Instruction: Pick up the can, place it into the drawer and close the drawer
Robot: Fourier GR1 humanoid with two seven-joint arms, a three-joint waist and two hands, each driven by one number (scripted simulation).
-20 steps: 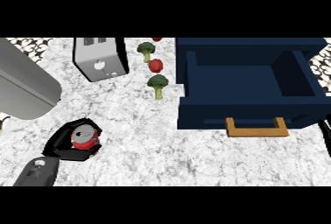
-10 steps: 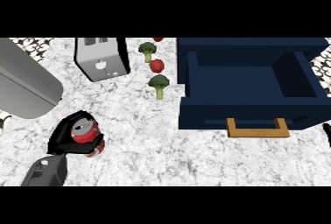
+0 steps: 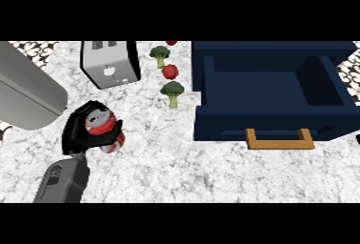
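My left hand (image 3: 84, 127) is wrapped round the can (image 3: 103, 128). The open drawer (image 3: 271, 125) sits well apart, so carrying across could clip the broccoli (image 3: 172, 90)

Counter (image 3: 211, 176): white marble with grey speckled veining. Drawer (image 3: 271, 121): dark navy blue, handle (image 3: 279, 141) tan wood. Can (image 3: 104, 127): red body, silver-grey top. Left hand (image 3: 83, 134): black, on a grey forearm (image 3: 62, 181). Toaster (image 3: 109, 64): silver-grey. Two broccoli pieces (image 3: 172, 91): green heads, paler stems. Small red fruit (image 3: 169, 72) between them.
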